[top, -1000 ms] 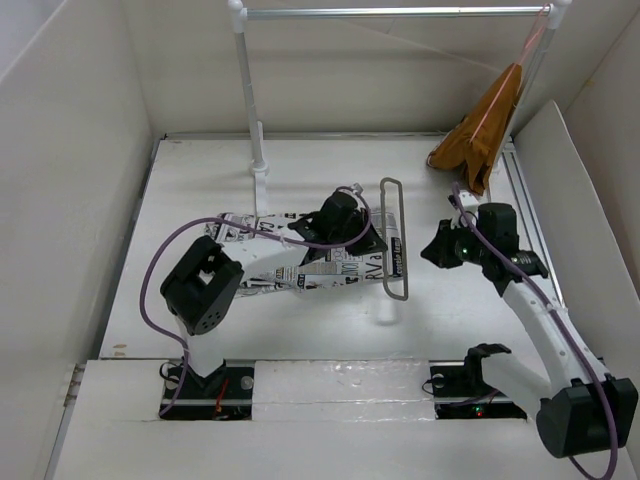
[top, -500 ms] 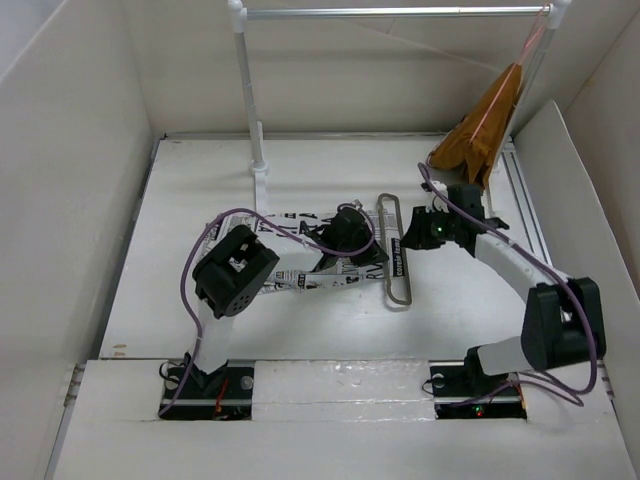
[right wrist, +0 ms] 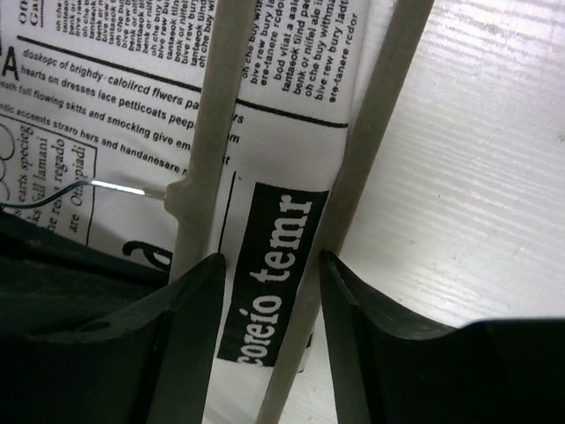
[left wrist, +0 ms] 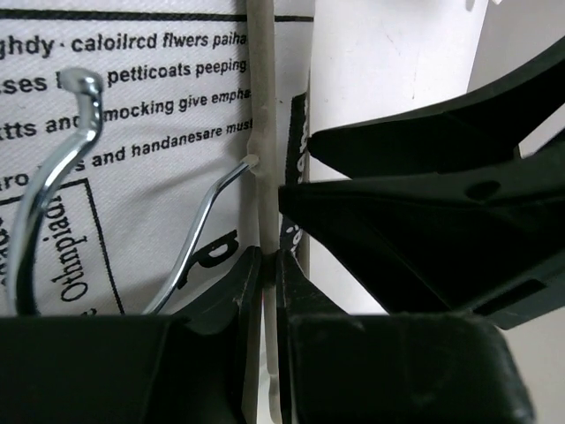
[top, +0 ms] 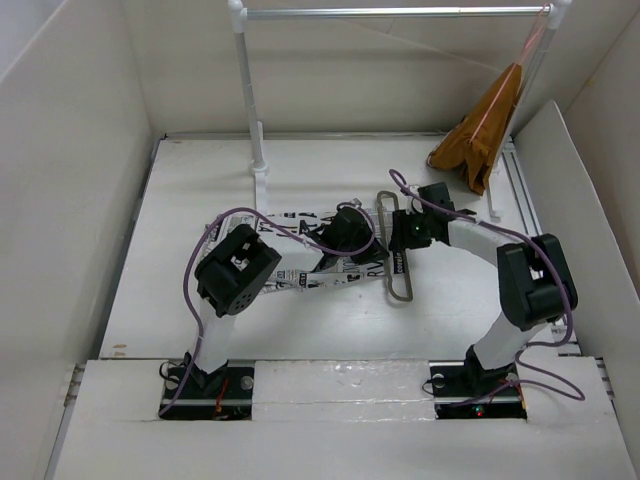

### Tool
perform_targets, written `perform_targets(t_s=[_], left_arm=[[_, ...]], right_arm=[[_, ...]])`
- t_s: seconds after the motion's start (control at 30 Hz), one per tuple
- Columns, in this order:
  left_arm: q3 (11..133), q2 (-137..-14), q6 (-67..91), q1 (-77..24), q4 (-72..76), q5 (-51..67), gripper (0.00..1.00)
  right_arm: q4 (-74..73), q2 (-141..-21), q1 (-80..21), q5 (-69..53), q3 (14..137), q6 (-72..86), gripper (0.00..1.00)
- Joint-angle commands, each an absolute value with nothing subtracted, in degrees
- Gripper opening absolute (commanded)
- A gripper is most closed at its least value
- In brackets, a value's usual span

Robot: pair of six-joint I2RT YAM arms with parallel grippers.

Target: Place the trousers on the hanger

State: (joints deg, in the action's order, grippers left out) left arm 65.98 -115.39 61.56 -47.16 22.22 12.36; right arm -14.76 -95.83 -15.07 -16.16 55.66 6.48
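- Bases of the left arm (top: 235,280) and the right arm (top: 530,285) sit at 6 o'clock on the white counter (top: 200,200), and both arms reach in toward its middle.
- At the counter's centre lie the trousers (top: 345,268), white with black newspaper lettering. They are spread flat and stretch toward 9 o'clock under the left arm.
- Just at 3 o'clock of centre lies the hanger (top: 399,298), flat on the counter, its long grey loop running from 6 toward 12 o'clock.
- In the right wrist view printed cloth shows on both sides of one hanger bar and stops at the other. I cannot tell whether it runs over or under them.
- Clenched on one pale bar of the hanger is the left claw (left wrist: 266,265), its tips pinched tight on either side of the bar. The shiny wire hook (left wrist: 84,88) rests on the lettering at its 9 o'clock.
- Over the same loop the right claw (right wrist: 269,265) is released. Its jaws stand apart, straddling a black-printed strip of cloth and the bar toward 3 o'clock, and they grip nothing.
- The two claws are nose to nose, just beside each other above the hanger.
- At 12 o'clock a clothes rail (top: 400,12) spans the far wall, carried on a white upright (top: 250,90).
- At 1 o'clock an orange-brown garment (top: 480,135) hangs from a pinkish-orange hanger (top: 535,35), well apart from the trousers.
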Motion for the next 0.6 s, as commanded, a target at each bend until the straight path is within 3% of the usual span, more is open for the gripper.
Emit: perform_targets(t_s=[0.0, 0.17, 0.33, 0.37, 0.57], left_arm=[[66.18, -115.23, 61.17, -47.72, 24.34, 10.72, 0.00], [66.18, -115.05, 61.61, -47.72, 24.44, 10.11, 0.00], [66.36, -114.61, 60.56, -47.72, 23.20, 8.26, 0.00], [66.53, -114.87, 60.47, -47.72, 23.12, 8.35, 0.00], [68.11, -116.19, 59.77, -47.72, 22.24, 7.47, 0.00]], right_arm=[[-11.78, -97.73, -16.96, -12.57, 57.66, 7.20, 0.51], [-10.81, -97.56, -18.72, -11.34, 56.16, 8.70, 0.21], [-12.57, -98.26, -19.86, -10.46, 57.74, 8.18, 0.08], [-12.92, -98.44, -19.86, -10.89, 58.18, 8.00, 0.00], [-13.97, -92.14, -19.86, -13.36, 59.41, 8.70, 0.00]])
